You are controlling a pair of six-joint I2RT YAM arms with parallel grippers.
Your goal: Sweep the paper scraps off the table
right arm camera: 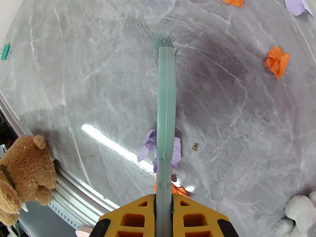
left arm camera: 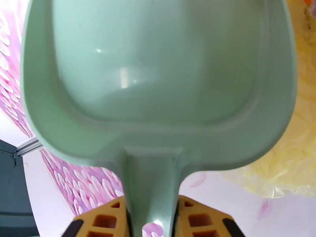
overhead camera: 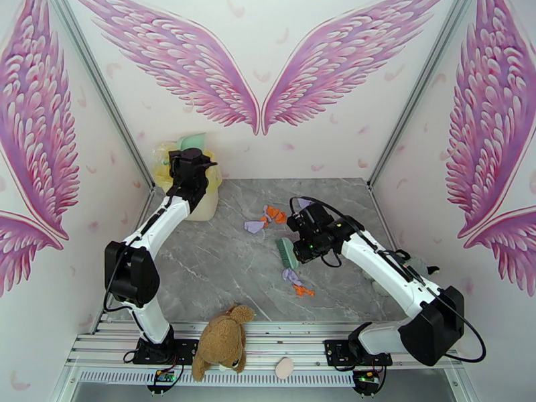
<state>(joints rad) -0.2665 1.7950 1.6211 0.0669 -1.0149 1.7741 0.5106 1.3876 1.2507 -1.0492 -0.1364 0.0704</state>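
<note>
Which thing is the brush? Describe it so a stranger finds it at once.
On the grey table, look near the middle for the right gripper. The brush is clamped in it, between two clusters of paper scraps. It is long, straight and mint green, while the scraps are small orange and purple wads.

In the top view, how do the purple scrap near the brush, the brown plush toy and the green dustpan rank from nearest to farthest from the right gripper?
1. The purple scrap, just on the near side of the right gripper.
2. The plush toy, at the near edge, to the left.
3. The dustpan, raised at the far-left corner.
</note>
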